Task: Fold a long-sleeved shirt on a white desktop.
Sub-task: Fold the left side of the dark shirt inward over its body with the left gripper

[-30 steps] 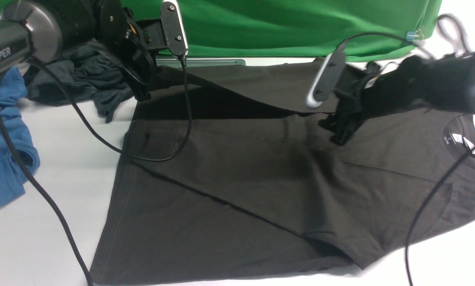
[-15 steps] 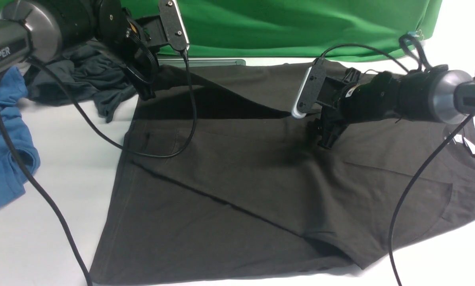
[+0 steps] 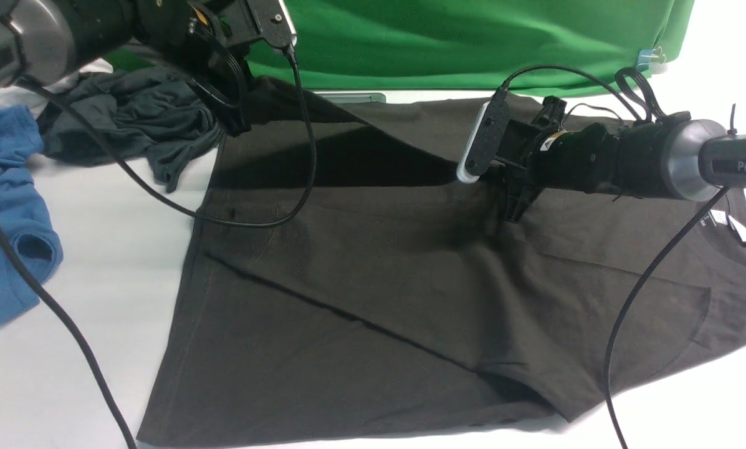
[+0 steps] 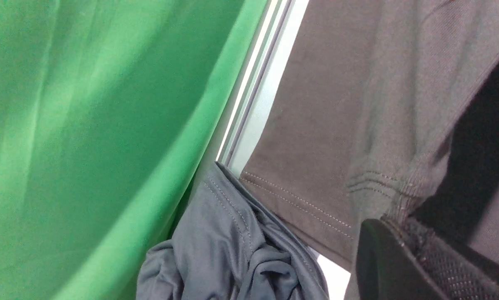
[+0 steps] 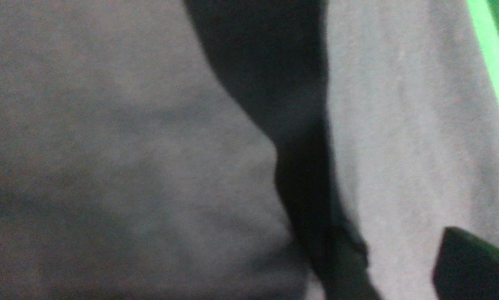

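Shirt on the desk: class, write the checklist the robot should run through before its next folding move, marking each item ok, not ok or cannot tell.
1. Hold of left gripper on shirt corner: ok, shut on it, corner lifted.
2. Hold of right gripper on shirt: cannot tell; its tips meet the fabric.
3. Left arm's cable off the shirt: not ok; it droops across it.
4. The blue tee apart from shirt: ok.
5. The grey garment apart from shirt: cannot tell; it lies close by the lifted corner.
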`<control>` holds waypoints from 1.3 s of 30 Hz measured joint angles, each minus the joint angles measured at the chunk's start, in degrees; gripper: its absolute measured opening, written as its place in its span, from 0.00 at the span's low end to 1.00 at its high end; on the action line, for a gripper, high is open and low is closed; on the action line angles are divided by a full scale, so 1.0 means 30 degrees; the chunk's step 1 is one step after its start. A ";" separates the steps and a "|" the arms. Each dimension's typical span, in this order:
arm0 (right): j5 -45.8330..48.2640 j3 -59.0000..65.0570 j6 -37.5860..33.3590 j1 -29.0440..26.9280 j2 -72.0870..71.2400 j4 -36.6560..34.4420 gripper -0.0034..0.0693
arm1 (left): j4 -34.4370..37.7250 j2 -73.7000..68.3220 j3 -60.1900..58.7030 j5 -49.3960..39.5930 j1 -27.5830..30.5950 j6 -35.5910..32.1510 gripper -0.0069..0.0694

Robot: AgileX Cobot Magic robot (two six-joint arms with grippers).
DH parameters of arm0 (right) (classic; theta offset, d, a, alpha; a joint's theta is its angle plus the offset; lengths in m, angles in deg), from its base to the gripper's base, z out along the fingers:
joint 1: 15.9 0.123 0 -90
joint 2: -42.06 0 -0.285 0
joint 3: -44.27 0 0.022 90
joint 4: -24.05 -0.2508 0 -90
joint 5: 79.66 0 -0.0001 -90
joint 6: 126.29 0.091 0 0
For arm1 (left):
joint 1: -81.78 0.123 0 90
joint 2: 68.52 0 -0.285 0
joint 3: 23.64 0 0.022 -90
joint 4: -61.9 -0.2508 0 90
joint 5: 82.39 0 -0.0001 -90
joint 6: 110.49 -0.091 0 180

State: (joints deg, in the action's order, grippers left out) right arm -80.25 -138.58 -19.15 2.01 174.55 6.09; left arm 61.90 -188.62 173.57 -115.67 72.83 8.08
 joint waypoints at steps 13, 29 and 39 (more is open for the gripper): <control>0.1461 0.0057 -0.0065 0.0000 -0.0778 0.0014 0.07 | 0.0000 0.0863 0.0000 -0.2777 0.0000 0.0128 0.12; 0.7300 0.0110 0.0165 0.0000 -0.1945 0.0038 0.12 | -0.1423 0.1098 -0.1959 -0.4618 -0.1044 0.1105 0.12; 0.7880 0.0192 -0.0458 0.0415 -0.1908 -0.0658 0.75 | -0.1225 0.2650 -0.1959 -0.3601 -0.1024 0.2308 0.12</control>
State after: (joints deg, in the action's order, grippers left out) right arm -56.61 -138.01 -20.52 3.26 168.83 4.11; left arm 58.22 -180.67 167.69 -126.47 69.76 15.00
